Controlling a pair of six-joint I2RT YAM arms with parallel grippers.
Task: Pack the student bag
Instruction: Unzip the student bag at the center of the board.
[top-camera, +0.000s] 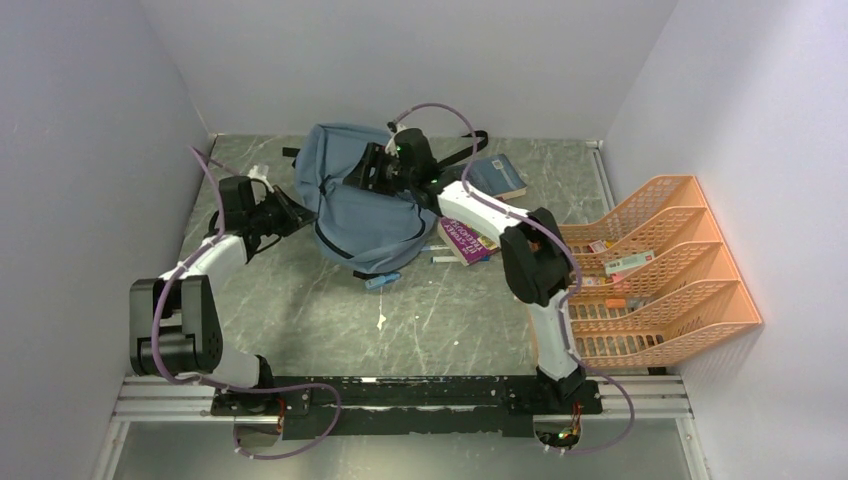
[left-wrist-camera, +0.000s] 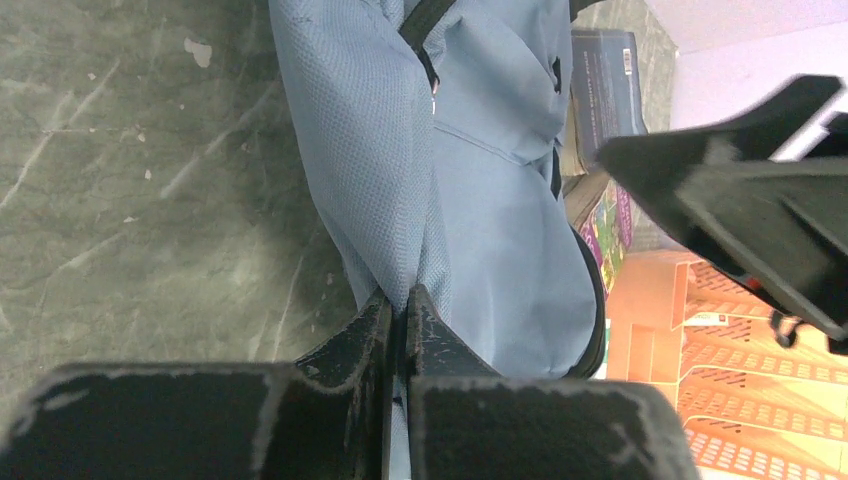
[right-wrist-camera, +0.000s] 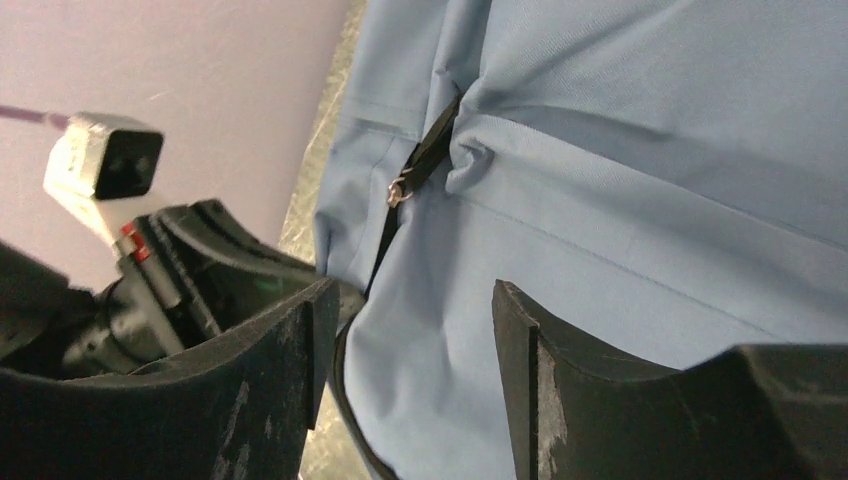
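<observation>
student bag | left gripper pinching its edge | right gripper spread over it

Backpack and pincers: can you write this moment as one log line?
left pincer: shut on student bag fabric | right pincer: open over bag near zip pull | blue book: on table beside bag

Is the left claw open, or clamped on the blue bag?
Shut: the left gripper pinches a fabric fold of the student bag.
</observation>
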